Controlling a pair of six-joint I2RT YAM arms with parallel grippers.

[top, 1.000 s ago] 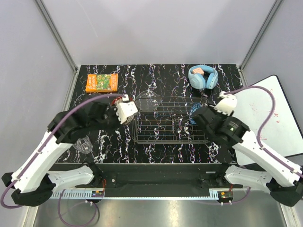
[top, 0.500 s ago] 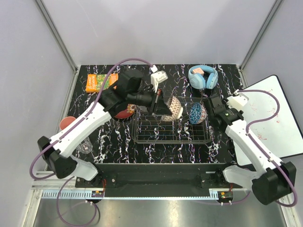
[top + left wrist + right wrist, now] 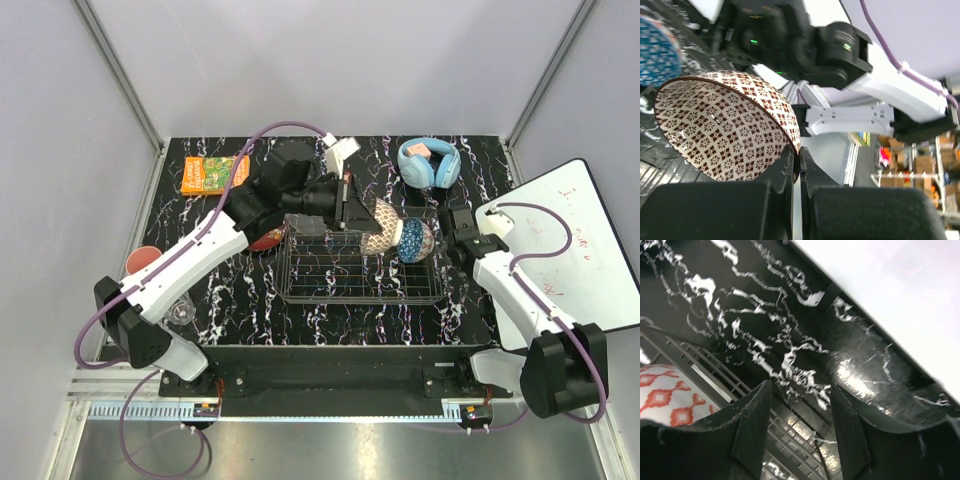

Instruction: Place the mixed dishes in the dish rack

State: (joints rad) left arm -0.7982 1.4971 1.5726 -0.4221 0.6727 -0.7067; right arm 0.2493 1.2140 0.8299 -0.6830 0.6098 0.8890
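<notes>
Grip first — we see the left gripper (image 3: pixel 796 154) clenched on the rim of the beige patterned bowl (image 3: pixel 725 125), above the far middle of the dish rack (image 3: pixel 330 280), beside the blue patterned bowl (image 3: pixel 414 240); the right gripper (image 3: pixel 800 390) stands released, empty.

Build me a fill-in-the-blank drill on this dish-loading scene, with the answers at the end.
1. The left end effector is shut on the ____ of the brown-patterned bowl.
2. The other bowl, inside the rack, is coloured ____.
3. The right end effector is open and holds ____.
4. On the table, the headphones lie at the far ____ corner.

Answers: rim; blue; nothing; right.
</notes>
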